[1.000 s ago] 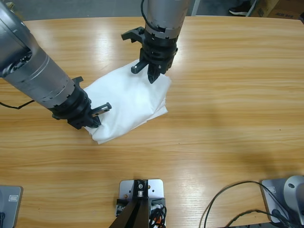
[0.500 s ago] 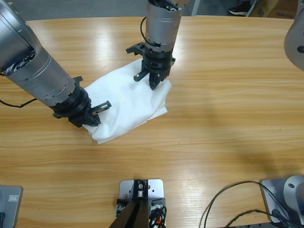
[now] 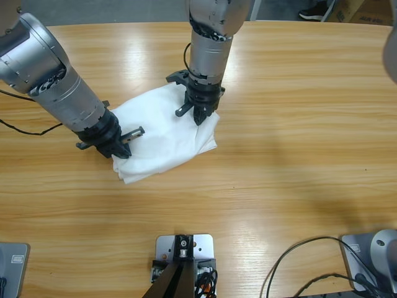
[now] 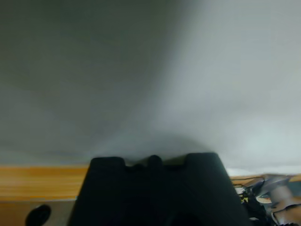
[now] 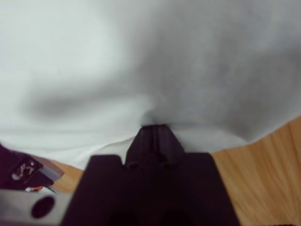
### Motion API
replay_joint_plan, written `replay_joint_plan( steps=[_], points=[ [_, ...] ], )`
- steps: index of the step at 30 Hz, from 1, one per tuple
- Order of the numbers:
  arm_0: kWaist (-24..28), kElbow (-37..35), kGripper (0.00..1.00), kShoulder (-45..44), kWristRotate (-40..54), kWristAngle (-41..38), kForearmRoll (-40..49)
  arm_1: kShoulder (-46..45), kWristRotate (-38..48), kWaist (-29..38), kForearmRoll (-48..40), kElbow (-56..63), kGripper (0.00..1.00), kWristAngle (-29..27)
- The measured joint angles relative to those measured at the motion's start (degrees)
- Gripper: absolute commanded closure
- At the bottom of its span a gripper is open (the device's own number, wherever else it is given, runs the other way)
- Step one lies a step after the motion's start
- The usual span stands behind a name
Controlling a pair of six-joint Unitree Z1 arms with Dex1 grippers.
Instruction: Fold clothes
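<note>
While the long wooden table (image 3: pixel 310 124) gives plenty of bare room on every side, the main risk is to the fold itself. The white shirt (image 3: pixel 164 133) lies bunched in a rough, slanted bundle left of the table's middle, with loose layers showing at its right-hand corner. If the two arms pull apart or lift unevenly, those layers could slide over one another and the bundle could open out. A pinch that has caught only the top layer would probably leave the lower layers behind on the table. A dragging move could also sweep the whole bundle across the smooth wood instead of creasing it.

Coming in from the left edge, the left arm slopes down to the shirt's lower left corner. The left gripper (image 3: pixel 127 141) is low against the fabric there. Its wrist view is filled with white cloth, and I cannot tell whether its fingers are spread or closed.

Reaching down from the top of the high view, the right arm stands nearly upright over the shirt's upper right edge. The right gripper (image 3: pixel 200 115) points straight down. In its wrist view the fingers meet in a narrow point with the cloth puckered at their tip, so they look shut and pressed down on top of the shirt, close to where the fabric ends and the wood begins
</note>
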Motion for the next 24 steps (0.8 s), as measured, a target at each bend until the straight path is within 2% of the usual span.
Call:
replay_joint_plan(
  steps=[4,5,6,7,9,10,11,12,13,14,18,21,24],
  points=[
    [2.59,0.66,1.000,1.03,1.58,-0.47,-0.82,-2.36,0.00,0.00,-3.69,4.77,1.000,-0.05],
    [2.70,0.90,1.000,1.06,1.68,-0.65,-1.06,-2.77,0.00,0.00,-4.35,5.72,0.799,-0.06],
    [2.78,1.27,1.000,1.05,1.73,-0.79,-1.31,-3.01,0.00,0.00,-4.85,6.53,0.333,-0.07],
    [2.83,1.61,1.000,1.05,1.76,-0.87,-1.51,-3.48,0.00,0.00,-5.22,7.17,0.229,-0.08],
    [2.91,2.30,1.000,0.63,1.79,-0.92,-1.70,-4.98,0.00,0.00,-5.56,8.23,0.168,-0.25],
    [2.96,2.63,1.000,-0.14,1.79,-0.92,-1.68,-5.81,0.00,-0.02,-5.58,8.59,0.182,-0.42],
    [3.05,2.74,1.000,-1.42,1.78,-0.90,-1.26,-7.07,0.00,-0.04,-5.58,8.91,0.336,-0.81],
    [3.13,2.56,1.000,-3.56,1.78,-0.56,-0.02,-8.52,0.00,-0.09,-5.58,9.16,0.587,-1.23],
    [3.25,1.91,1.000,-6.23,1.78,0.02,1.92,-10.54,0.01,-0.17,-5.58,9.24,0.918,-1.67],
    [3.35,0.61,1.000,-9.51,1.78,0.74,4.53,-12.48,0.10,-0.21,-5.58,9.27,1.000,-2.21],
    [3.53,-8.37,1.000,-18.20,1.82,2.00,12.60,-20.50,1.07,-0.32,-4.91,9.27,1.000,-2.91],
    [2.88,-11.40,1.000,-17.22,2.15,2.70,13.58,-23.08,1.34,-0.32,-4.79,10.45,1.000,-3.17],
    [1.36,-15.62,1.000,-11.51,3.98,3.05,13.71,-23.97,1.34,-0.35,-4.79,12.64,1.000,-3.55]
  ],
)
